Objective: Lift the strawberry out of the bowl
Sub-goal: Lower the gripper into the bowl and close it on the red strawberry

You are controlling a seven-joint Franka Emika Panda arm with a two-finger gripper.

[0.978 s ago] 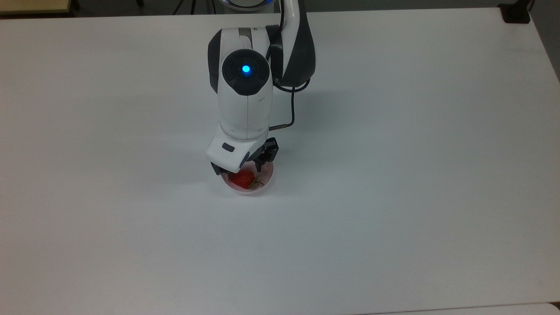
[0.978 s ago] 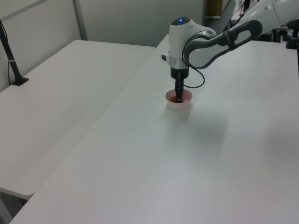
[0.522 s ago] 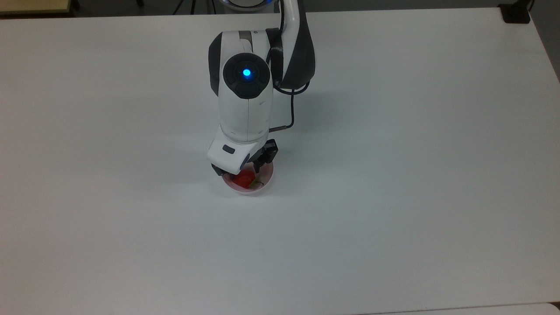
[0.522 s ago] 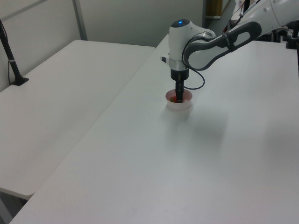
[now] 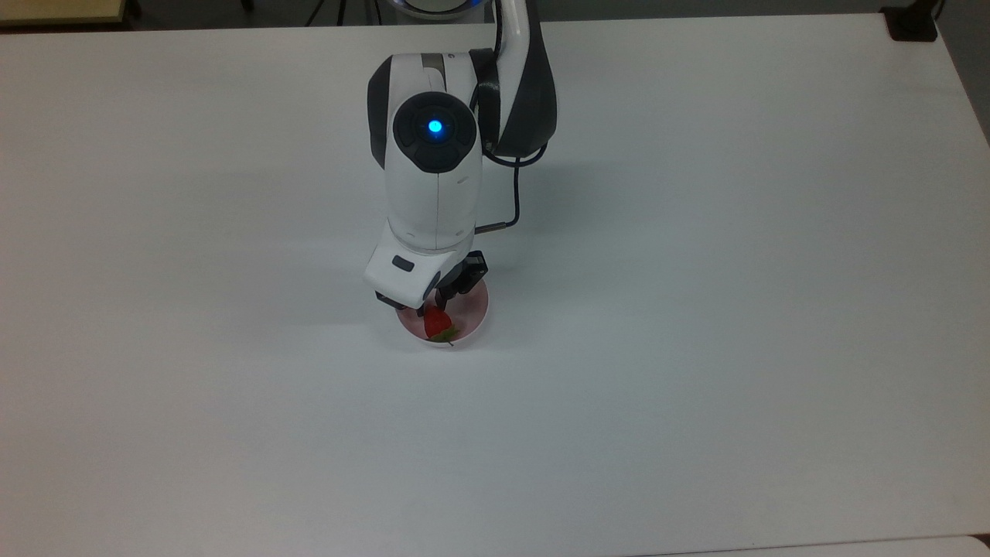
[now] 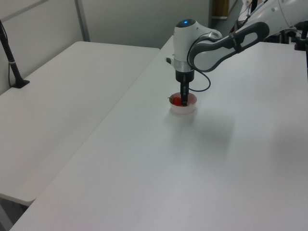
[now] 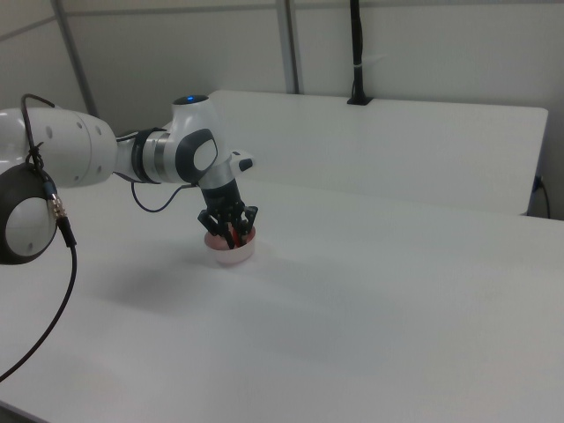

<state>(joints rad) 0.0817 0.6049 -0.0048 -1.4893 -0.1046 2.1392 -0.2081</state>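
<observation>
gripper (image 5: 438, 308) is down inside the bowl (image 5: 473, 316), fingers pinched on the strawberry (image 5: 436, 322). in the top view the berry sits squeezed narrow between the two black fingertips, red body toward the arm, green cap and stem toward the bowl's near rim. it looks tilted up on end rather than lying flat, but i can't tell if it has left the bowl floor.

left view: the black fingers (image 6: 184, 94) go straight down into the bowl (image 6: 183, 109), with a red patch of strawberry (image 6: 178, 100) just to the left view's left of them, inside the rim.

right view: gripper (image 7: 233, 231) sits over the bowl (image 7: 232, 256), fingers angled down into it, a sliver of red strawberry (image 7: 232, 233) between them.

bowl is upright on the white table (image 5: 696, 309), roughly centre of the tabletop in the top view, nothing else near it. arm (image 5: 433, 178) reaches in from the top view's far edge, wrist pointing straight down, blue light lit on top. a black cable (image 5: 517, 197) loops off the wrist on the top view's right. a second white table (image 6: 57, 96) stands alongside at the left view's left, with a black post (image 6: 10, 57) on it.
</observation>
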